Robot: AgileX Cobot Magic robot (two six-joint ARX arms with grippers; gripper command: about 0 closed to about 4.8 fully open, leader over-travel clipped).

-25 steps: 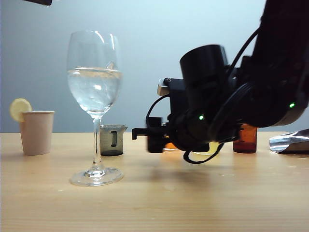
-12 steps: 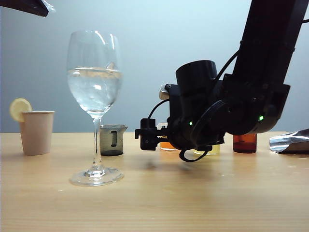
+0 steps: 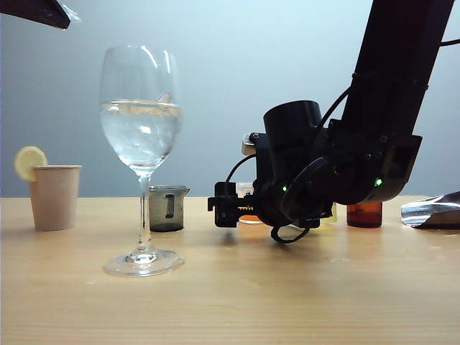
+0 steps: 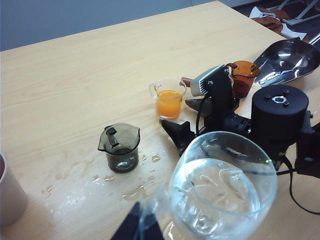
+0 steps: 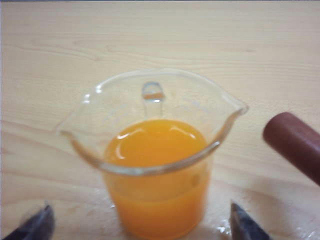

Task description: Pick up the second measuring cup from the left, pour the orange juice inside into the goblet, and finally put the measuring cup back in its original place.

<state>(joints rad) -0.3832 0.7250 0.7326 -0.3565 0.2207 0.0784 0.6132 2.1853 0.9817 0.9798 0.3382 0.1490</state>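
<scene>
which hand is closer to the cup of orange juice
Right. The right hand is open with its fingertips either side of the orange juice cup; the left hand is back by the goblet.

The right arm's black two-finger gripper is held low over the table, pointed nearly level toward the back of the table, below a steeply slanted black upper link. Its jaws are spread wide, as seen in the right wrist view, where both dark fingertips appear far apart. Nothing is gripped. The left arm's dark gripper is barely visible; it is shut on nothing.
</scene>
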